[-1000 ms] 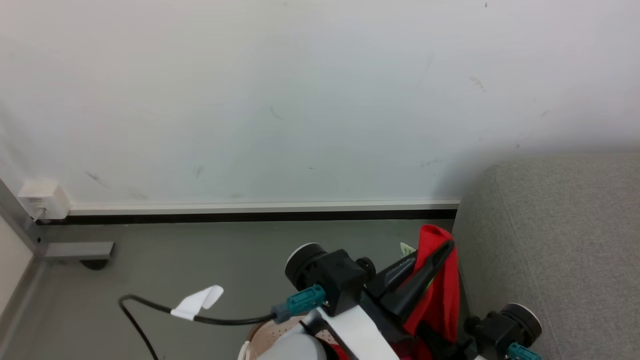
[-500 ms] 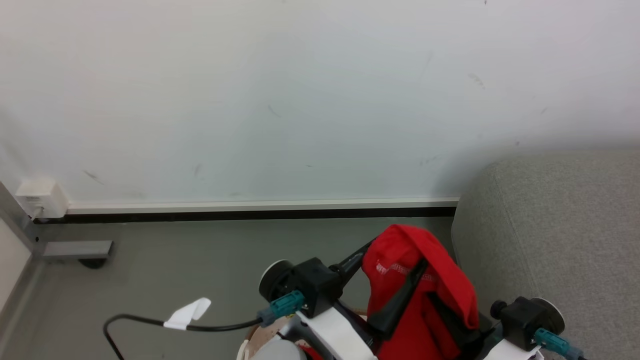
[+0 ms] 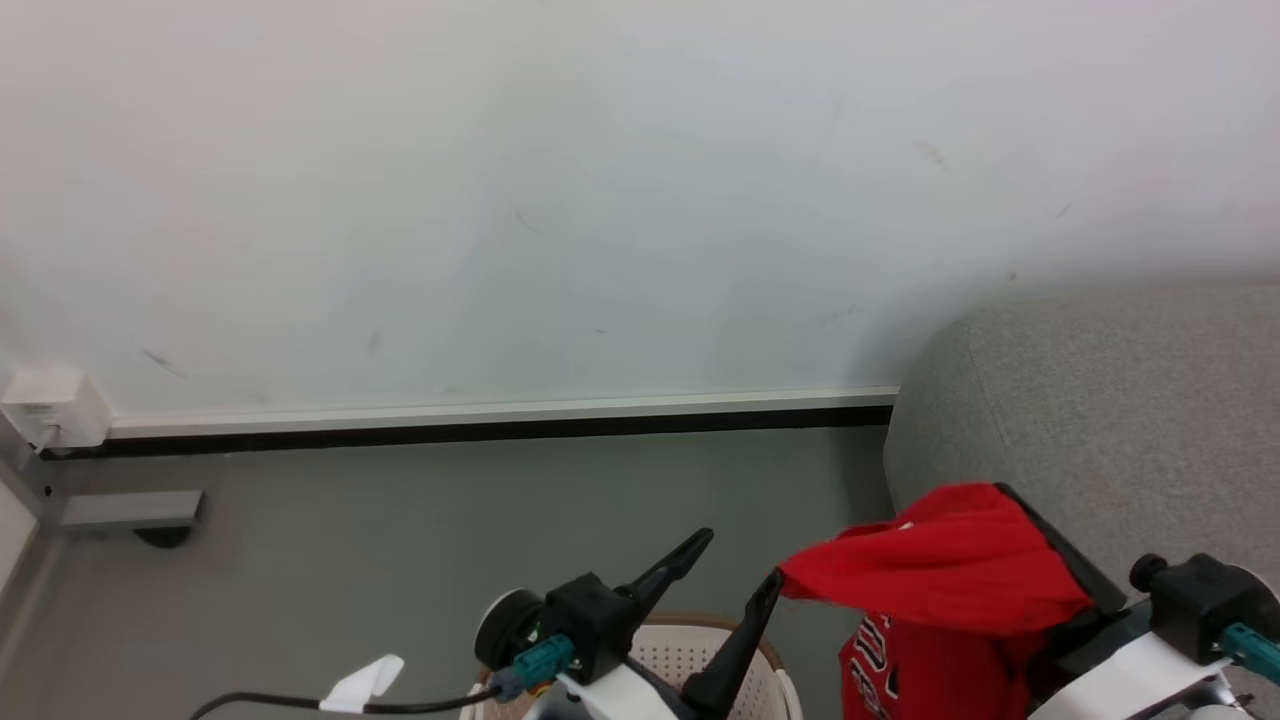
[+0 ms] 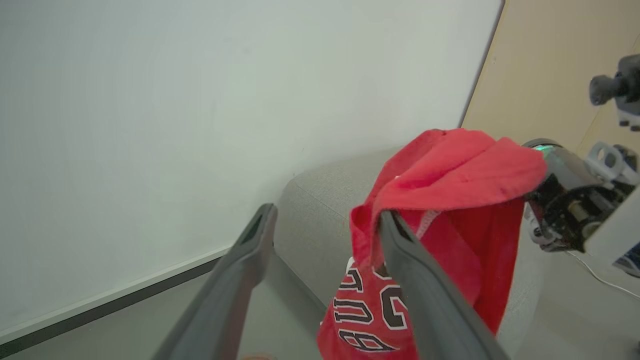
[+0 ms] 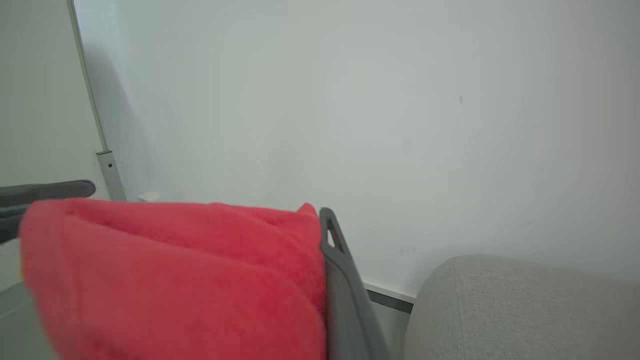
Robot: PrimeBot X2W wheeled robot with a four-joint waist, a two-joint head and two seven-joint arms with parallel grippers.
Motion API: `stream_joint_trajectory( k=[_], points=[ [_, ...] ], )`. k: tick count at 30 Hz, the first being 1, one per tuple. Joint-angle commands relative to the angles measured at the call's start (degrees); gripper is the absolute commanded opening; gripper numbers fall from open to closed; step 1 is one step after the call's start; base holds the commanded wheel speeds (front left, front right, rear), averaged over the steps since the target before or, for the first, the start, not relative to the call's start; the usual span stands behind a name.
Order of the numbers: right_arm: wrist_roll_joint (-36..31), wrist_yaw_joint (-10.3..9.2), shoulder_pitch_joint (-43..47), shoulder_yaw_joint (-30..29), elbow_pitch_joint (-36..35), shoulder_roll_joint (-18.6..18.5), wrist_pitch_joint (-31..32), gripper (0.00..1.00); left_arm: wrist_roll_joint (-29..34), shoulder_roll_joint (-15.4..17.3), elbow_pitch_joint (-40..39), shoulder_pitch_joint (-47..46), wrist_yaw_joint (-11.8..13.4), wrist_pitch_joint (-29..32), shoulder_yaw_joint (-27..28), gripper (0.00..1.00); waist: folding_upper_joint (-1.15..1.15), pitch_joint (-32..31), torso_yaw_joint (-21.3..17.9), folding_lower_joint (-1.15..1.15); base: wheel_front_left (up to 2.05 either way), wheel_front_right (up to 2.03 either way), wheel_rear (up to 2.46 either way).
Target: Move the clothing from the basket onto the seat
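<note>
A red garment, the clothing [image 3: 940, 565], hangs in the air beside the grey seat [image 3: 1100, 400], with black-and-white lettering on its lower part. My right gripper [image 3: 1000, 490] is shut on its top fold, and the cloth hides one finger in the right wrist view [image 5: 175, 280]. My left gripper [image 3: 740, 557] is open above the cream basket [image 3: 690, 648]. The garment's left corner [image 4: 370, 240] lies against the left gripper's right finger [image 4: 400, 240]. The basket's inside is partly hidden by my arm.
A white wall with a baseboard [image 3: 500, 415] runs behind the grey floor. A black cable with a white tag [image 3: 365, 680] trails from my left wrist. A white wall box [image 3: 50, 405] and a grey metal foot [image 3: 130, 510] sit far left.
My left gripper opened, let go of the garment and dropped back toward the basket. My right gripper carried the garment right, toward the seat. The head camera shifted slightly.
</note>
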Motion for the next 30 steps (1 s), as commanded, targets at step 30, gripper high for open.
stream_joint_trajectory(
  k=[30],
  points=[
    [-4.2,-0.16,4.2,-13.2,-14.1,-3.8,6.9,0.0,0.7,-3.4,6.2,-2.0,-3.2,-2.0,-3.9,1.0,0.0,4.1,-16.4,0.0,0.0,0.0,0.0]
  ],
)
